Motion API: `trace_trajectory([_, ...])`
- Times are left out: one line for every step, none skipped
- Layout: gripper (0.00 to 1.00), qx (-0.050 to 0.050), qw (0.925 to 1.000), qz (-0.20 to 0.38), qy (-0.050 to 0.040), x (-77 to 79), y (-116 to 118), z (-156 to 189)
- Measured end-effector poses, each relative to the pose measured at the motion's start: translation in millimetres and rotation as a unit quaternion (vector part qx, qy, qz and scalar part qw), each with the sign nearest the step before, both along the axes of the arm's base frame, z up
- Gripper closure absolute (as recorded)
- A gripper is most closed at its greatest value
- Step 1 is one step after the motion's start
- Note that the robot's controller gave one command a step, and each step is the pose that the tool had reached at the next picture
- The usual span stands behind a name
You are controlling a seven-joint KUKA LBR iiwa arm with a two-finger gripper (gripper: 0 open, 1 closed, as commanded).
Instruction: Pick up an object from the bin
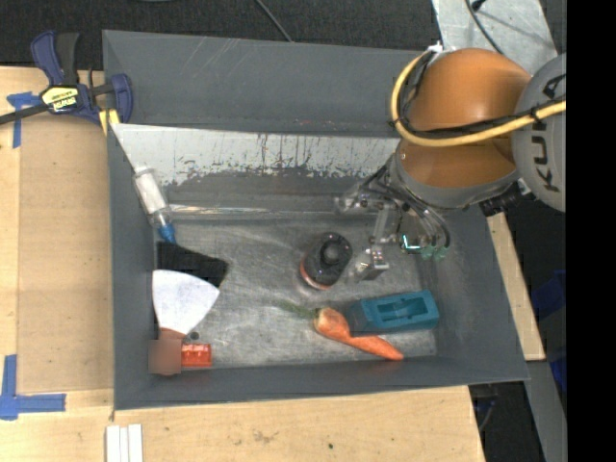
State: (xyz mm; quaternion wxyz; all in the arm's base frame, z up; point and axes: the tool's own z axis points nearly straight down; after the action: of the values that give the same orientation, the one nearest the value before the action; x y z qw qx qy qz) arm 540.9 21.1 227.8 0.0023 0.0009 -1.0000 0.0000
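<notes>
Gripper [377,254] is hanging low over the floor of the bin [289,85], right of centre, just beside a round black-and-red object [325,261]; whether it is apart or together cannot be told; 2 things, a blue block [397,312] and an orange carrot [358,335], are lying near, below it.

Open grey metal bin floor [255,301] runs mid-bin, between the white fan-shaped piece [181,298] by the left wall and the black round red-rimmed object [325,261]. The gripper [377,256] stands just right of that object. Orange carrot [356,335] and blue rectangular block [395,313] obstruct the front right.
</notes>
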Motion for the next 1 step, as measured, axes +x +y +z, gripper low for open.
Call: trace_trajectory([0.00, 0.000, 1.0000, 0.000, -0.0040, 1.6, -0.1, 3.9])
